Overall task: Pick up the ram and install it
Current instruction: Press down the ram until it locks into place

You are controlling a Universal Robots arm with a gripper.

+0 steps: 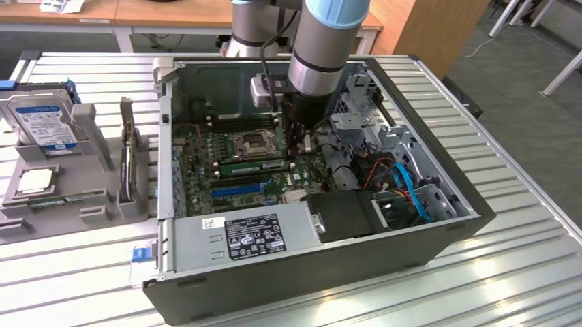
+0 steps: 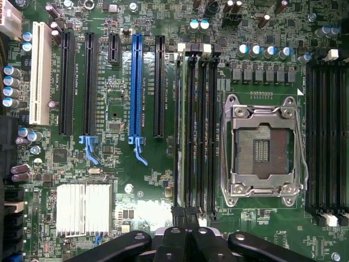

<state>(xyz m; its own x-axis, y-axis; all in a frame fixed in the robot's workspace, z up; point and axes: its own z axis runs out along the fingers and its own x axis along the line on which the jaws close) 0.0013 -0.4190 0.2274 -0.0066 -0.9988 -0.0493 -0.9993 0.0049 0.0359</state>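
Open computer case [image 1: 437, 231], blue-labelled hard drive [image 1: 41, 126], empty CPU socket [image 2: 264, 150]

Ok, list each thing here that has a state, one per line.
computer case: side open, lying flat on the table.
ram: seated in a motherboard slot beside the CPU socket.
CPU socket: empty, retention frame down.
gripper: jaws shut, holding nothing, just above the ram slots.
blue expansion slot: empty.
hard drive: standing in the grey holder outside the case.

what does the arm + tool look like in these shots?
Universal Robots arm: silver-grey tube links, light-blue joint cap on top, black band lower down. A black cable runs alongside it to a small white box. The tool is black, with round bolt heads on its linkages.
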